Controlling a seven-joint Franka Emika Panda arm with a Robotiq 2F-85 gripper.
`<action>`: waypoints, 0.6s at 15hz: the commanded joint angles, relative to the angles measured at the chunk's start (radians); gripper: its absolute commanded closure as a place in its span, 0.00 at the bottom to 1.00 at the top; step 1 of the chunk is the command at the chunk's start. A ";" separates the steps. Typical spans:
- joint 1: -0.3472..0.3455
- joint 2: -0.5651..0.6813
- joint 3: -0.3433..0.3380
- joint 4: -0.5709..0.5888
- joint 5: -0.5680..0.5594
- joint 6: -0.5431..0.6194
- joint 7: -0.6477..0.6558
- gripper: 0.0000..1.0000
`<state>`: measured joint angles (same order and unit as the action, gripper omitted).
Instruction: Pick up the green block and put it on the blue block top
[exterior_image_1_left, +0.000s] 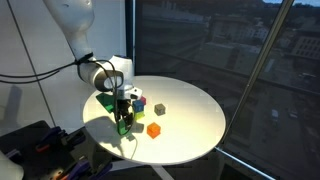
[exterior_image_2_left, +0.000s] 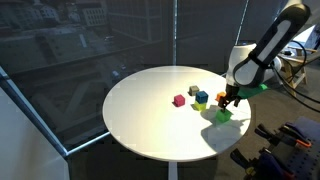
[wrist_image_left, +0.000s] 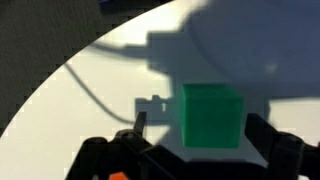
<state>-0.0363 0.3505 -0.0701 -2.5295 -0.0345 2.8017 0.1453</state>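
One gripper (wrist_image_left: 198, 122): mine; the jaws stand wide apart and hold nothing.
Green block (wrist_image_left: 212, 115): it stands flat on the table (exterior_image_1_left: 190, 115), under me. In the wrist view it is between my fingers (wrist_image_left: 141, 122). It is not lifted.
Centering: the block is nearer to one finger than to the other, and the gap on the far side is clearly bigger.
Height: my fingertips are above the block's top.
Blue block (exterior_image_2_left: 201, 100): it is near, further in on the table, in a small group with other blocks. Its top is free.
Step, as I judge: going down and closing on the green block comes next; it is not yet on the blue block.
Risk one: if I close off-centre, the near finger touches first and pushes or turns the block. The grip may then fall on a corner and slip in the lift.
Risk two: if I close too high, I pinch only the upper edge and the block may drop.
Risk three: the green block lies close to the table edge, so a sideways push could send it off.
Risk four: the other blocks stand close to the blue block, so my wide jaws or the carried block may knock them. A placing that is not centred may let the green block tip off.
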 joint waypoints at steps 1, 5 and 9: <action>0.011 0.034 -0.006 0.035 0.005 -0.001 -0.021 0.00; 0.023 0.062 -0.008 0.055 0.001 -0.002 -0.017 0.00; 0.028 0.086 -0.010 0.067 0.002 -0.001 -0.019 0.00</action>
<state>-0.0156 0.4150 -0.0701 -2.4851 -0.0345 2.8017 0.1447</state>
